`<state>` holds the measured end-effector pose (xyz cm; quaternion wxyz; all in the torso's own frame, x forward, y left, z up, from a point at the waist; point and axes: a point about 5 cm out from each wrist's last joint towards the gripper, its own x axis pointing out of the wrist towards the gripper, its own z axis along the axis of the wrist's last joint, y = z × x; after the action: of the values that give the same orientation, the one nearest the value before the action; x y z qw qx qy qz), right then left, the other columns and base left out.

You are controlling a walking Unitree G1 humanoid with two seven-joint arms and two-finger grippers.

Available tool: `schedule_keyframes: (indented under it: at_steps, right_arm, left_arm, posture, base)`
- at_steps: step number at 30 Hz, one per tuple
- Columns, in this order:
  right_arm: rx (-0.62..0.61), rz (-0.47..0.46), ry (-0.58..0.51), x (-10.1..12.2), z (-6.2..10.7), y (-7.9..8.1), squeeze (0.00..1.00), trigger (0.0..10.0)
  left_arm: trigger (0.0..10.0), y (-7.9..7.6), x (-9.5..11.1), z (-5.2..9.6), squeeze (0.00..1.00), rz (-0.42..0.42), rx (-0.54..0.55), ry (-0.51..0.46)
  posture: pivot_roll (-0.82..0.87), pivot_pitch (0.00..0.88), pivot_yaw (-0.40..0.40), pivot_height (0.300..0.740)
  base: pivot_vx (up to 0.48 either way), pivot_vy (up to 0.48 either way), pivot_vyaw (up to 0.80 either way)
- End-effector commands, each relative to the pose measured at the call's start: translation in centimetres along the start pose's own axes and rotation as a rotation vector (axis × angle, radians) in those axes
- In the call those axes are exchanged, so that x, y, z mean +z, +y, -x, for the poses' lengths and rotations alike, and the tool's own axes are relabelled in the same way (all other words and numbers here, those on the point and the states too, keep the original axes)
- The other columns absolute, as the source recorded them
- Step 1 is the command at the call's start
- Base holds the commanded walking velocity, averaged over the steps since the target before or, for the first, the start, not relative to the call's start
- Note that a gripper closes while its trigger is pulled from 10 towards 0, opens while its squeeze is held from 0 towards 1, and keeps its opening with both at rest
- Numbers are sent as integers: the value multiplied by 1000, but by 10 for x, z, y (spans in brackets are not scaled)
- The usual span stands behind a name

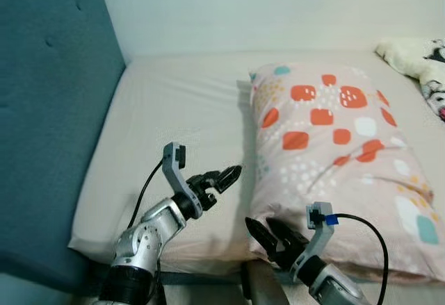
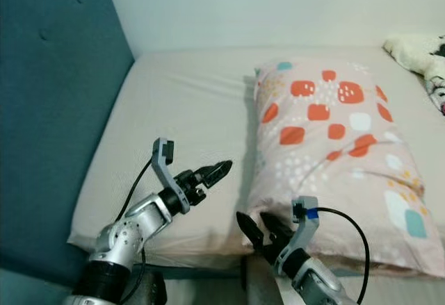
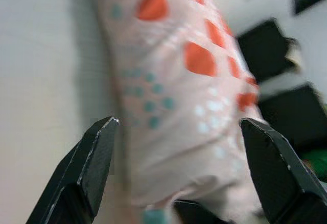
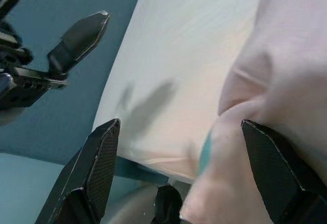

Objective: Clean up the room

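- Pillow: pink case with orange, white and teal patches; lies lengthwise on the right half of the bed, its near end at the bed's near edge.
- Bed: pale sheet, bare on the left; teal upholstered headboard along its left side.
- Blanket: cream with a dark print, bunched at the far right corner.
- Left hand: fingers spread, poised just left of the pillow's near-left side, not touching.
- Right hand: fingers spread, at the pillow's near-left corner, close against the fabric; contact cannot be confirmed.
- Judged step: taking hold of the pillow to reposition it.
- Risk: a pinch on loose case fabric alone could slip, or drag the case rather than lift the filling.
- Risk: the near end sits at the edge; an uneven pull may tip it to the floor.
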<state>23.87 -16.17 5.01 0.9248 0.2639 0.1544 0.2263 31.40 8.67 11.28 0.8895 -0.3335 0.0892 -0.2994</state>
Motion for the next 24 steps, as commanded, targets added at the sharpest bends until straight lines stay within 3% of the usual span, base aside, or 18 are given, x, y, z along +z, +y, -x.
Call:
schedule_keyframes:
  at_steps: [1,2,4,6,7,9,11,17,19,22,24]
  right_arm:
    - [-69,-4,27,-10,5,-13,0,10000]
    - [-173,13,79,-22,7,-32,0,10000]
    - [-173,13,79,-22,7,-32,0,10000]
    - [-260,34,129,-34,10,-48,0,10000]
    - [-260,34,129,-34,10,-48,0,10000]
    - [-340,56,178,-45,15,-60,0,10000]
    - [-360,62,200,-49,16,-64,0,10000]
    - [-363,126,286,-63,11,-66,0,10000]
    - [-363,126,286,-63,11,-66,0,10000]
    - [-240,210,332,-72,-8,-50,0,10000]
    - [-207,240,346,-74,-12,-45,0,10000]
  left_arm:
    - [10000,12,-12,7,0,-18,55,33]
    - [10000,30,-26,19,0,-23,139,51]
    - [10000,30,-26,19,0,-23,139,51]
    - [10000,49,-37,31,0,-8,228,54]
    - [10000,49,-37,31,0,-8,228,54]
    - [10000,67,-47,49,0,18,327,41]
    - [10000,75,-51,57,0,37,369,30]
    - [10000,104,-79,97,0,-26,582,127]
    - [10000,104,-79,97,0,-26,582,127]
    - [10000,118,-107,134,0,-45,747,258]
    - [10000,120,-112,141,0,-46,774,284]
  posture:
    - [-61,116,-1,616]
    - [-55,104,-5,626]
    - [-55,104,-5,626]
    - [-48,85,-12,635]
    - [-48,85,-12,635]
    - [-42,75,-17,645]
    - [-36,64,-22,655]
    - [-21,48,-26,679]
    - [-21,48,-26,679]
    - [-20,33,-21,694]
    - [-20,33,-21,698]
  base:
    - [0,0,0]
    - [0,0,0]
    - [0,0,0]
    - [0,0,0]
    - [0,0,0]
    - [0,0,0]
    - [0,0,0]
    - [0,0,0]
    - [0,0,0]
    - [0,0,0]
    - [0,0,0]
